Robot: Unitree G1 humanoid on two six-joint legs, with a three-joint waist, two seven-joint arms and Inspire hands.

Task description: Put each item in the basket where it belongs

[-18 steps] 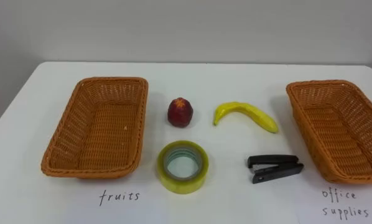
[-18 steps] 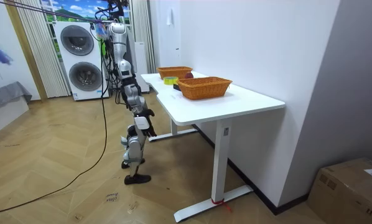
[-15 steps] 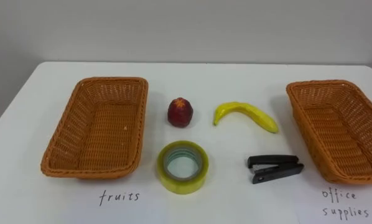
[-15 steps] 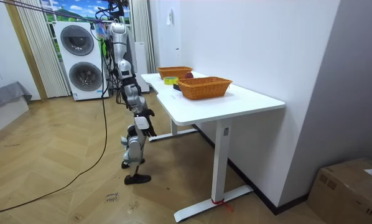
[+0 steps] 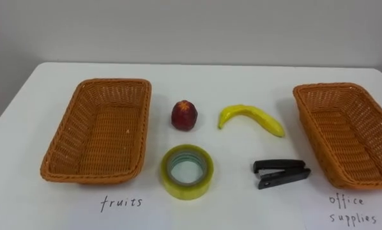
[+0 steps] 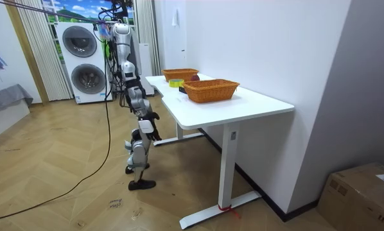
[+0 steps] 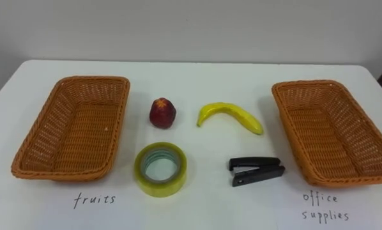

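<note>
On the white table a dark red fruit and a yellow banana lie in the middle. In front of them sit a yellow-green tape roll and a black stapler. An empty wicker basket at the left has "fruits" written before it. A second empty wicker basket at the right has "office supplies" written before it. In the room view I stand at the table's long side with my left hand and right hand hanging low, below the tabletop.
A pale wall runs close behind the table's far edge. The fruit, banana, tape roll and stapler lie between the two baskets, and bare tabletop lies along the near edge. In the room view two stacked washing machines stand behind me and a cardboard box sits on the floor at the right.
</note>
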